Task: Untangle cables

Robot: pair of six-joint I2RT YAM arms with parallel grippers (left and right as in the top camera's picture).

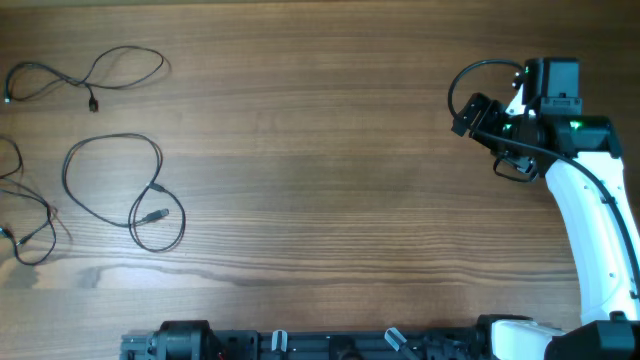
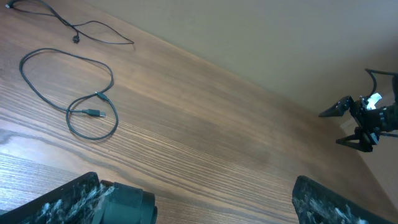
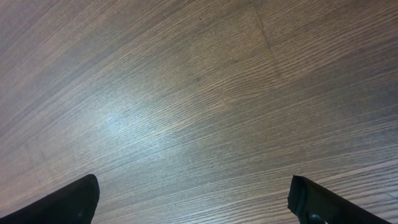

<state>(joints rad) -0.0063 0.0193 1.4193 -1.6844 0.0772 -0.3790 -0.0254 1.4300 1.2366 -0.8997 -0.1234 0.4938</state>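
Three thin black cables lie apart from one another at the table's left side. One cable (image 1: pixel 92 103) curls at the far back left. A second cable (image 1: pixel 112 137) forms a wide loop with its plug inside a smaller loop. The third cable (image 1: pixel 49 215) runs off the left edge. The left wrist view shows the looped cable (image 2: pixel 94 112) and the back cable (image 2: pixel 76 40) far ahead. My left gripper (image 2: pixel 199 211) is open and held up at the front edge by its arm base. My right gripper (image 1: pixel 490 142) is open at the back right, empty, and shows only wood between its fingers (image 3: pixel 68 202).
The right arm's white link (image 1: pixel 600 240) runs down the right side of the wooden table (image 1: pixel 320 180). Both arm bases (image 1: pixel 350 342) sit along the front edge. The right gripper (image 2: pixel 354 124) shows at the right of the left wrist view.
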